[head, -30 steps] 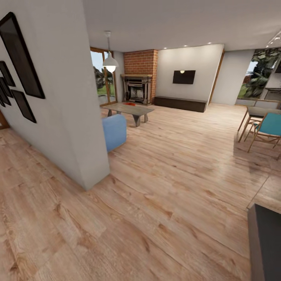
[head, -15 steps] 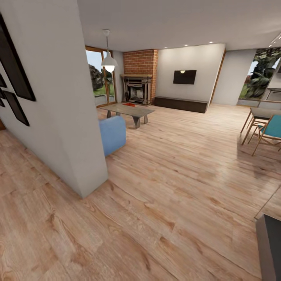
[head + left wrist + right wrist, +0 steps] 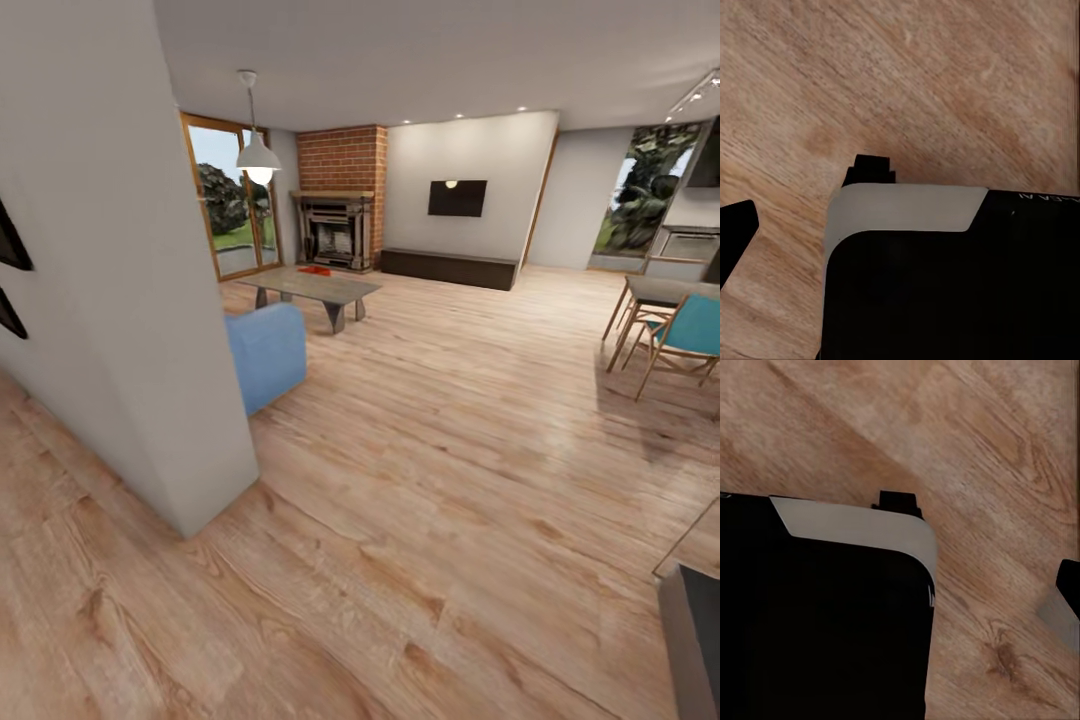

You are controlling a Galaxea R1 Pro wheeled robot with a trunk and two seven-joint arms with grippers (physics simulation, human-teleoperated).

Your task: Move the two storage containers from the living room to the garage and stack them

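The living room lies ahead in the head view, with a blue sofa [image 3: 266,352], a low coffee table [image 3: 312,287], a brick fireplace [image 3: 338,205] and glass garden doors [image 3: 228,207]. A small red-orange thing [image 3: 314,269] lies on the coffee table, too far off to tell whether it is the storage containers. In the left wrist view one dark fingertip [image 3: 736,229] of my left gripper [image 3: 900,240] stands far out to the side over wood planks. My right gripper [image 3: 900,600] shows a fingertip [image 3: 1068,579] likewise far out. Nothing is held.
A white wall corner [image 3: 190,400] juts out close on the left, just before the sofa. A dining table with teal chairs [image 3: 690,335] stands at the right. A dark cabinet edge [image 3: 695,640] sits at the near right. Wood-plank floor [image 3: 450,430] stretches ahead.
The whole head view has shifted: the camera has moved forward and turned a little, so the wall and its picture frames slide off to the left and the garden doors show more.
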